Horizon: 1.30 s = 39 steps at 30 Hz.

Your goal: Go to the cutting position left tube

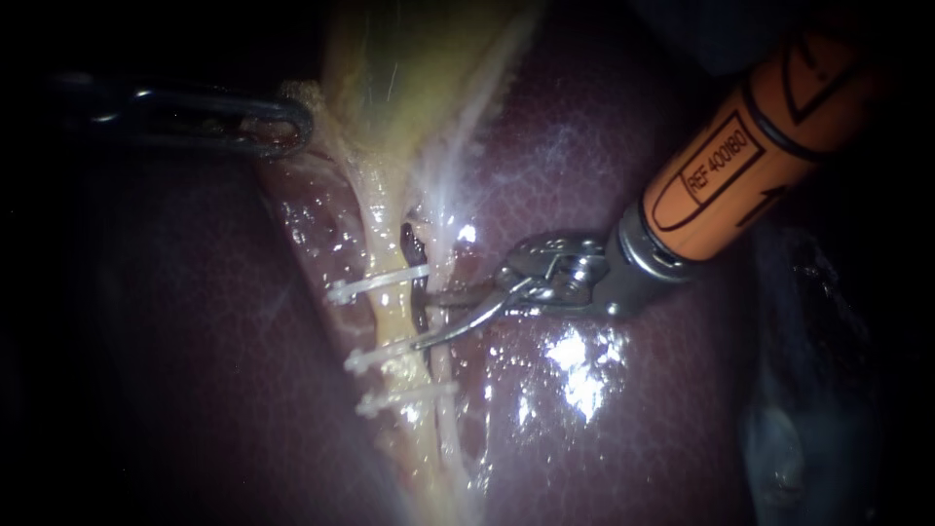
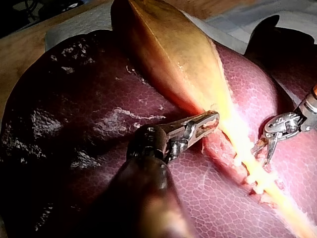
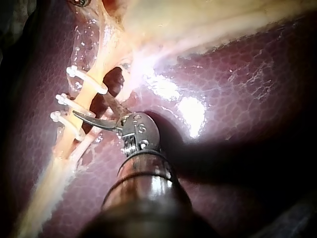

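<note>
Down the middle of the endoscope view runs the pale yellow tube (image 1: 390, 317), and that's where I've got my right instrument (image 1: 422, 318), the one on the orange shaft. Its two slim curved metal blades stand apart, gripping nothing. Their tips are right at the tube's right-hand edge, in the stretch between the top white plastic clip (image 1: 375, 283) and the middle white clip (image 1: 375, 356). A third white clip (image 1: 399, 399) sits just below those two, and all three lie across the tube. A thin dark strand (image 1: 417, 273) runs along the tube's right side, just at the blade tips (whether steel is touching it, I cannot tell). Up at the left, my left instrument (image 1: 287, 125) has its looped metal jaws clamped on a pinkish fold of tissue (image 1: 284, 151) at the edge of the yellow-green gallbladder (image 1: 409, 68). Glossy dark red liver (image 1: 604, 175) lies under everything. From the right wrist view the parted blades show level with the clips.
</note>
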Available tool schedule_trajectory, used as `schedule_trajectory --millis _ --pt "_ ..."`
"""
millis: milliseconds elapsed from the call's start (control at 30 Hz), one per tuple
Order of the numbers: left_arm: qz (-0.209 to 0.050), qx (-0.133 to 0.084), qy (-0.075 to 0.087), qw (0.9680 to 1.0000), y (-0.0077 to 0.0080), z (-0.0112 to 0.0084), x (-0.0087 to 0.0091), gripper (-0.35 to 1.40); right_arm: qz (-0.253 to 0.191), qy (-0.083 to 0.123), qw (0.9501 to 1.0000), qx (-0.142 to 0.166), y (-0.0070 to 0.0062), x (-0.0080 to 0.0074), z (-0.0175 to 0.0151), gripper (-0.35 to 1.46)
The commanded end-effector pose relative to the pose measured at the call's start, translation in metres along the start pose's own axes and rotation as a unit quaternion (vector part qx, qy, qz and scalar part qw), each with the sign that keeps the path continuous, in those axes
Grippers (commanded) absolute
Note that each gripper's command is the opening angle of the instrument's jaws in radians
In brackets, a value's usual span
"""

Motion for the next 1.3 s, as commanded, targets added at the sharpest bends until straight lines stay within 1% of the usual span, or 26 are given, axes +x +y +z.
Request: schedule_trajectory --millis 33,133,400,667,733,800,933,1067,1167,1300 --pt "0.0 0.0 0.0 1.0 0.0 0.0 0.0 -0.35 0.002 0.003 0.9999 0.01 -0.0001 0.0003 0.0002 1.26" --pt "0.0 0.0 0.0 1.0 0.0 0.0 0.0 -0.35 0.008 0.007 0.9995 0.03 -0.0002 0.0008 0.0008 1.24" --pt "0.0 0.0 0.0 1.0 0.0001 0.0001 0.0001 -0.35 0.004 0.011 0.9979 0.063 -0.0005 0.0018 0.0025 1.23" --pt "0.001 0.0 0.0 1.0 0.0001 0.0001 0.0002 -0.35 0.001 0.034 0.9949 0.095 -0.0008 0.0027 0.0043 1.19" --pt "0.001 0.0 0.0 1.0 0.0001 0.0002 0.0002 -0.35 0.0 0.036 0.9945 0.099 -0.0007 0.0029 0.0046 1.18" --pt "0.001 0.0 0.0 1.0 0.0001 0.0002 0.0002 -0.35 -0.027 0.043 0.9936 0.101 -0.0006 0.0031 0.0051 1.18" --pt "0.001 0.0 0.0 1.0 0.0001 0.0002 0.0002 -0.35 -0.086 0.048 0.9903 0.098 -0.0003 0.0035 0.0057 1.18" --pt "0.001 0.0 0.0 1.0 0.0001 0.0002 0.0002 -0.35 -0.112 0.05 0.9877 0.096 -0.0003 0.0038 0.006 1.18" --pt "0.001 0.0 0.0 1.0 0.0001 0.0002 0.0002 -0.35 -0.118 0.055 0.9866 0.099 -0.0009 0.0041 0.0061 1.18" --pt "0.001 0.0 0.0 1.0 0.0001 0.0002 0.0002 -0.35 -0.116 0.066 0.9851 0.109 -0.0026 0.0051 0.0061 1.18"
